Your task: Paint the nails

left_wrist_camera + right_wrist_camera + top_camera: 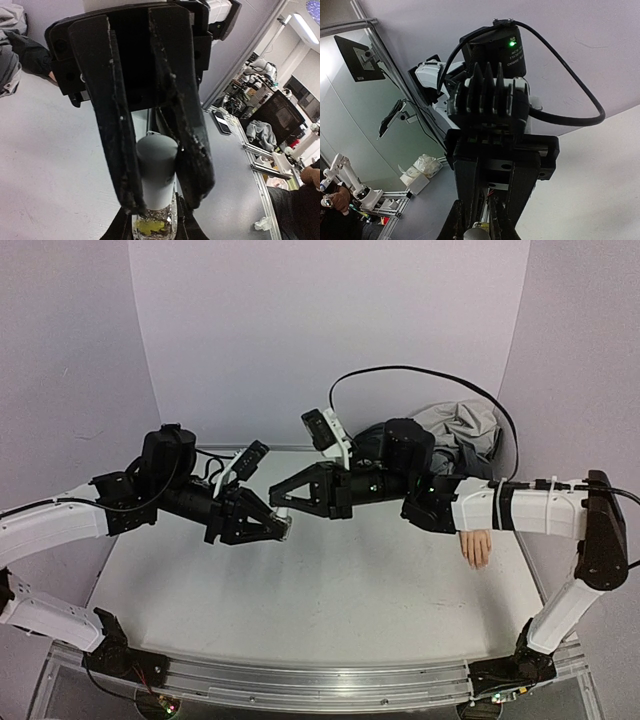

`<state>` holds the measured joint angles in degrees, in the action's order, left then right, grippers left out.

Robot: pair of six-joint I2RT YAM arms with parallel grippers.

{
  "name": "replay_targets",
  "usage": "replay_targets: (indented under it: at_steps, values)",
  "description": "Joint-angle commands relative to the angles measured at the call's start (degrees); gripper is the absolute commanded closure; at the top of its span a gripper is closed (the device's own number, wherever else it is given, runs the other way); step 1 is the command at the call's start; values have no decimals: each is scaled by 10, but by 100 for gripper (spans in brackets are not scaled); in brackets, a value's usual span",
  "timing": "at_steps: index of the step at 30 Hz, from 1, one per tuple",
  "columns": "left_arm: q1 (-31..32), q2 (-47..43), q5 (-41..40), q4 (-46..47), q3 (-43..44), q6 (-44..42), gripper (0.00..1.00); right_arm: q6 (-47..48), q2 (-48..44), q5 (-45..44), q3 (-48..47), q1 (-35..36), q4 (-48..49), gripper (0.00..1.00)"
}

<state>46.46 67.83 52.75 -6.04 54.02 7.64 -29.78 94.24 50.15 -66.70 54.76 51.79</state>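
Observation:
The small clear bottle [151, 226] with yellow flecks is held in the air between both grippers. My left gripper [154, 225] is shut on its glass body. My right gripper [165, 200] comes from the opposite side and is shut on its white cap [156, 170]. In the top view the left gripper [270, 528] and right gripper [284, 498] meet tip to tip over the table's middle. The pale mannequin hand [476, 546] lies at the right, beside my right forearm, far from both grippers. Its nails are too small to make out. The cap [476, 234] shows in the right wrist view.
The grey jacket [465, 425] is bunched at the back right, with a black cable looping over it. The right arm's forearm [520, 508] crosses over the sleeve. Purple walls close the table at the back and sides.

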Motion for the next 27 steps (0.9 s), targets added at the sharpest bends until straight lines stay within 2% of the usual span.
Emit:
replay_targets:
  at_steps: [1,2,4,5,7,8,9,11,15,19,21,22,27]
  values:
    - [0,-33,-197,24,13,-2,100,4,0,-53,-21,23,1,100]
    - [4,-44,-267,22,5,-8,100,5,1,-90,-27,27,-22,100]
    - [22,-66,-474,17,-9,-35,100,6,5,-198,-42,44,-86,100]
    - [33,-72,-563,15,-13,-48,100,-1,5,-278,-49,62,-113,100]
    - [50,-71,-704,9,-8,-66,100,-28,14,-498,-84,102,-208,100]
    - [52,-64,-744,-3,-2,-67,100,-72,22,-610,-110,138,-262,100]
    - [53,-58,-766,-10,5,-68,100,-90,31,-674,-130,162,-286,100]
    - [54,-50,-775,-15,12,-66,100,-96,42,-750,-153,200,-295,100]
    - [55,-42,-734,-15,9,-59,100,-73,44,-786,-169,209,-299,100]
    - [55,-55,-663,-19,-5,-63,100,-19,10,-743,-148,199,-269,100]
    - [54,-61,-639,-21,-10,-64,100,2,-9,-723,-127,185,-254,70]
    - [54,-62,-623,-22,-13,-63,100,15,-18,-706,-118,175,-252,60]
    - [46,-59,-554,-68,4,-57,100,20,-57,-522,-56,90,-224,43]
